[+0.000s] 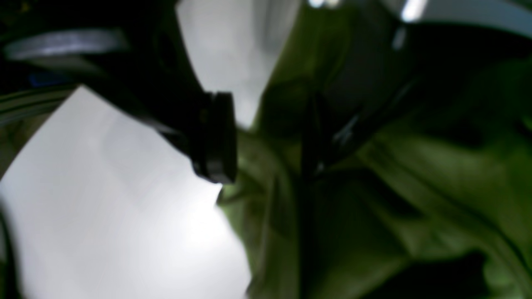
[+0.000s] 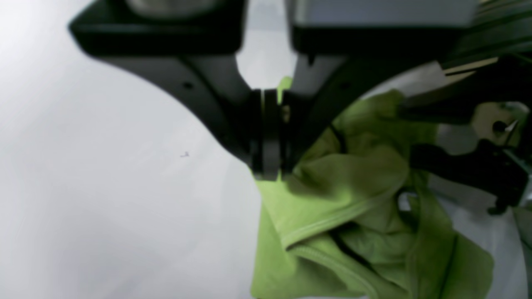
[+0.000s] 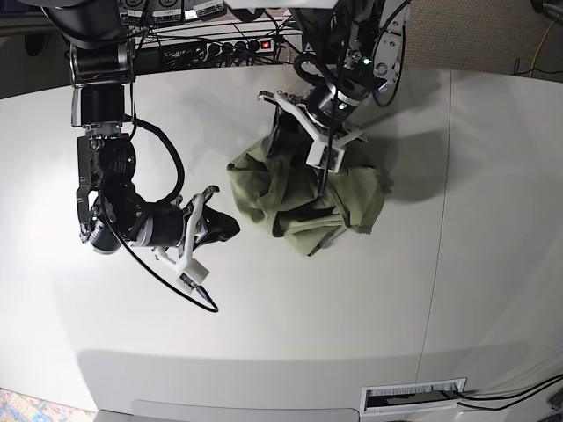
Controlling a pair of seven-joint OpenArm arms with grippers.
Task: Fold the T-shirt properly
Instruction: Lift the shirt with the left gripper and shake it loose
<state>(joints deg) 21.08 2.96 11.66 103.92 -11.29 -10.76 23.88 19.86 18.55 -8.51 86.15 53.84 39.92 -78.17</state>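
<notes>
The olive-green T-shirt [image 3: 299,202] lies crumpled in a heap on the white table [image 3: 352,316]. My right gripper [image 3: 233,226] is at the heap's lower left edge. In the right wrist view the right gripper [image 2: 270,170] is shut, with nothing between its pads. My left gripper [image 3: 317,149] hangs over the top of the heap. In the blurred left wrist view the left gripper [image 1: 266,141] stands open, with folds of the T-shirt [image 1: 415,187] between and beside its fingers. The collar tag is hidden.
A power strip [image 3: 237,44] and cables run along the table's back edge. A seam [image 3: 444,220] crosses the table at the right. A vent slot [image 3: 413,397] sits at the front edge.
</notes>
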